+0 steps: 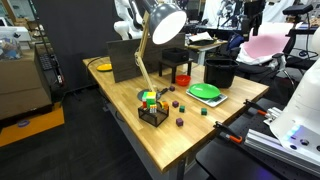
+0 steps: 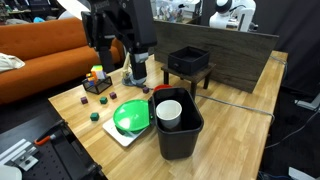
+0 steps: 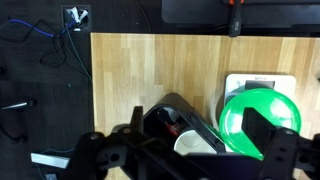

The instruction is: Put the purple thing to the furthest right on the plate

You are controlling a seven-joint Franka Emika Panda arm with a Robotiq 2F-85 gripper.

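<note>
We are looking at what appears to be a robotics lab: a long wooden desk (image 1: 190, 135) stands in front of black partition panels (image 1: 70, 30), with a white robot arm (image 1: 125, 20) behind it and stacked cardboard boxes (image 1: 20, 75) to one side. In an exterior view an orange sofa (image 2: 35, 50) sits beside the desk. The wrist view shows loose cables (image 3: 40, 35) trailing across the dark floor.
</note>
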